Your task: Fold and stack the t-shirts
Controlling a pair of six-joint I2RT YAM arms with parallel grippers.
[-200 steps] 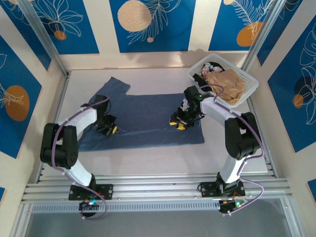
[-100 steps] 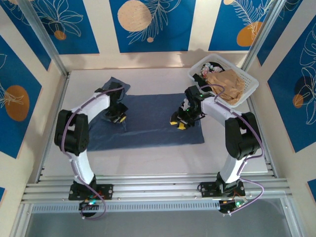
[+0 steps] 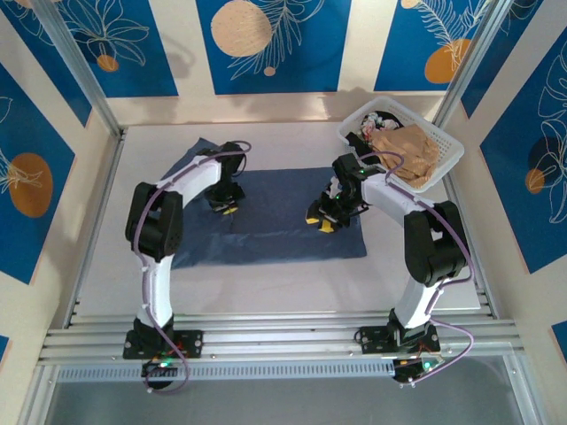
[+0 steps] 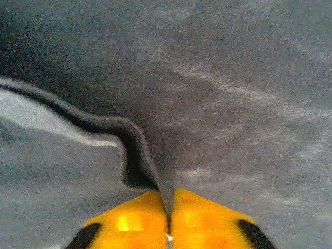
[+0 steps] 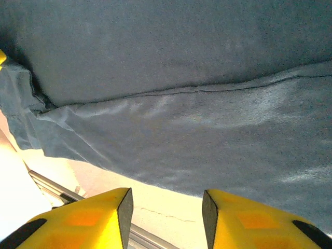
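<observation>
Fabric of the slate-blue t-shirt (image 3: 275, 226) is spread flat across the tabletop (image 3: 266, 283), apparently so that its left side can be folded inward. A raised edge is pinched in the almost closed left pincer (image 4: 167, 220); the right pincer (image 5: 167, 207) is held parted and empty over the shirt's right edge.

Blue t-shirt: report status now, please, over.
Left gripper shut on a fold of blue t-shirt. Right gripper open over its edge. Shirt spread on table. White basket apart, nothing blocking.
</observation>
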